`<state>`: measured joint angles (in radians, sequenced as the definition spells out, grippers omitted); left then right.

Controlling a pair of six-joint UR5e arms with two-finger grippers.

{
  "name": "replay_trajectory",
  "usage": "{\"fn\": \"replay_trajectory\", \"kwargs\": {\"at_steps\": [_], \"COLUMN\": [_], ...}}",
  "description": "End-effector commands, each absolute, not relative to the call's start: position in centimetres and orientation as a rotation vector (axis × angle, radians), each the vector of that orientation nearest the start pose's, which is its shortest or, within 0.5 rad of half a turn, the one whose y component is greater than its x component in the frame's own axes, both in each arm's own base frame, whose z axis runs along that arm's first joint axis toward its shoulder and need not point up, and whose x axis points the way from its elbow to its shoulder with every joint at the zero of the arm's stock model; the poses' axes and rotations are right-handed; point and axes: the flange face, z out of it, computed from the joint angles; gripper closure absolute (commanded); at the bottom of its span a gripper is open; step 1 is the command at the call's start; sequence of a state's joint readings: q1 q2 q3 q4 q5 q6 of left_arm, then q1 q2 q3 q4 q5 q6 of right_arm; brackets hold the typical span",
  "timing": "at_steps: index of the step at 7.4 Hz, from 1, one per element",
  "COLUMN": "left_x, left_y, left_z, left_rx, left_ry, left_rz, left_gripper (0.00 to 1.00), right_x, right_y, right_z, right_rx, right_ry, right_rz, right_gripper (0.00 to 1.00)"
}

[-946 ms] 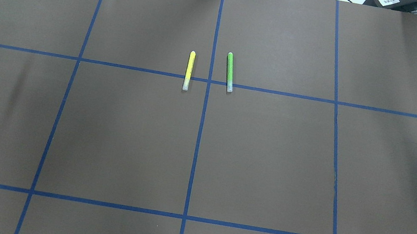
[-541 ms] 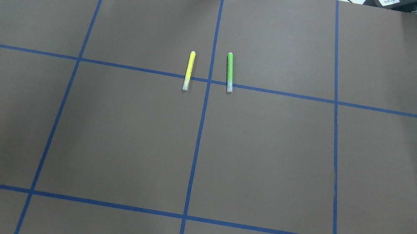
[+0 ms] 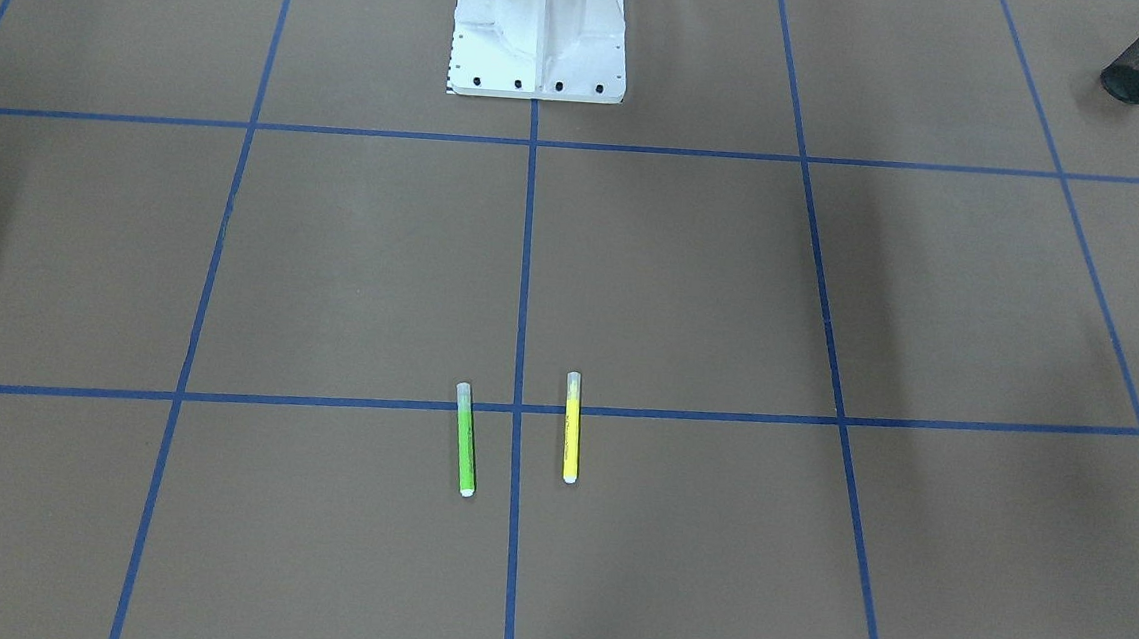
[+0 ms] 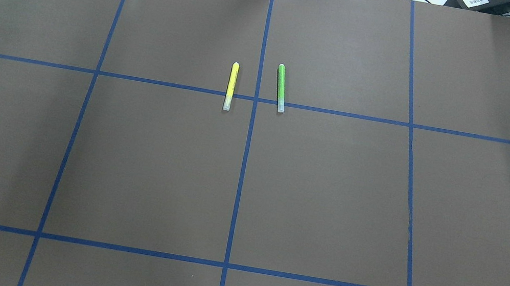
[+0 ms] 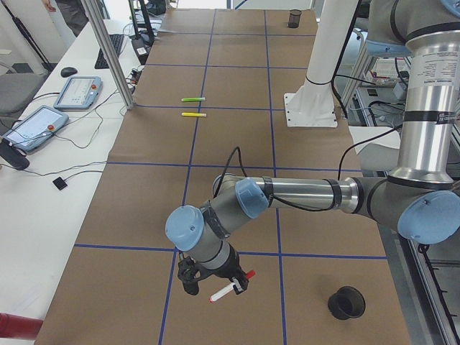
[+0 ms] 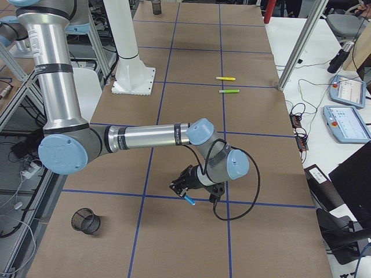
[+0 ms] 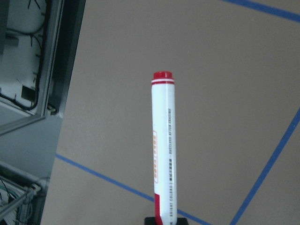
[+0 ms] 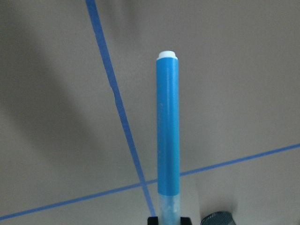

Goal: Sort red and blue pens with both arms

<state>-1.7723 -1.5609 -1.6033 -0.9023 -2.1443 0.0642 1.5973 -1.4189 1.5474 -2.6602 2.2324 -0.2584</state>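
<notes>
Closest in, the left gripper (image 7: 161,220) is clamped on the cap end of the red-and-white marker (image 7: 162,150). The right gripper (image 8: 168,220) is clamped on the grey cap of the blue marker (image 8: 168,136), and each pen hangs above its own end of the brown table (image 4: 328,202), so I judge pick-up done and drop-off in hand. Next, each arm must bring its pen over the nearby cup, the left black cup (image 5: 334,309) and the right mesh cup (image 6: 87,225), tip it down and release (the mouths look narrow, so alignment matters). Farther off, the yellow highlighter (image 4: 231,86) and green highlighter (image 4: 280,88) lie either side of the centre tape line, well apart from both arms and blocking nothing.
</notes>
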Motion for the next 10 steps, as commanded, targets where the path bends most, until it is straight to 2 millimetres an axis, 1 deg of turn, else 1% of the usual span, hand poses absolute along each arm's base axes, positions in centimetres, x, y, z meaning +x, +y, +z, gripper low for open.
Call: {"fn": "replay_trajectory", "kwargs": {"at_steps": [1, 2, 3, 4, 5, 6, 7, 8, 9, 10], "left_x": [-15.5, -15.2, -14.9, -14.8, -15.0, -14.9, -14.5, -13.9, -13.2, -12.8], "left_y": [-28.5, -24.0, -19.6, -16.7, -14.1, -12.9, -12.1, -10.7, -9.3, -8.5], "left_z": [74.9, 76.4, 77.3, 76.6, 76.5, 76.3, 76.3, 77.4, 77.9, 78.9], "left_rx": [-0.673, -0.704, -0.746, -0.791, -0.807, -0.863, -0.902, -0.944, -0.973, -1.001], "left_ry": [0.682, 0.718, 0.749, 0.782, 0.846, 0.879, 0.906, 0.918, 0.928, 0.936], "left_rz": [-0.374, -0.383, -0.416, -0.457, -0.463, -0.466, -0.45, -0.46, -0.468, -0.475], "left_gripper": [1.0, 1.0, 1.0, 1.0, 1.0, 1.0, 1.0, 1.0, 1.0, 1.0], "right_x": [10.0, 9.8, 9.9, 10.1, 10.1, 10.2, 10.1, 10.0, 10.1, 10.1], "right_y": [-41.6, -39.8, -37.9, -37.6, -37.0, -36.1, -35.5, -35.8, -36.1, -36.3], "right_z": [65.8, 67.5, 68.7, 69.0, 69.6, 69.9, 70.3, 70.1, 69.9, 69.9], "right_rx": [-0.946, -0.93, -0.892, -0.892, -0.909, -0.924, -0.933, -0.936, -0.948, -0.949], "right_ry": [-0.839, -0.906, -0.976, -0.982, -0.98, -0.979, -0.98, -0.97, -0.953, -0.949], "right_rz": [0.2, 0.188, 0.102, 0.091, 0.099, 0.107, 0.111, 0.117, 0.147, 0.152], "right_gripper": [1.0, 1.0, 1.0, 1.0, 1.0, 1.0, 1.0, 1.0, 1.0, 1.0]}}
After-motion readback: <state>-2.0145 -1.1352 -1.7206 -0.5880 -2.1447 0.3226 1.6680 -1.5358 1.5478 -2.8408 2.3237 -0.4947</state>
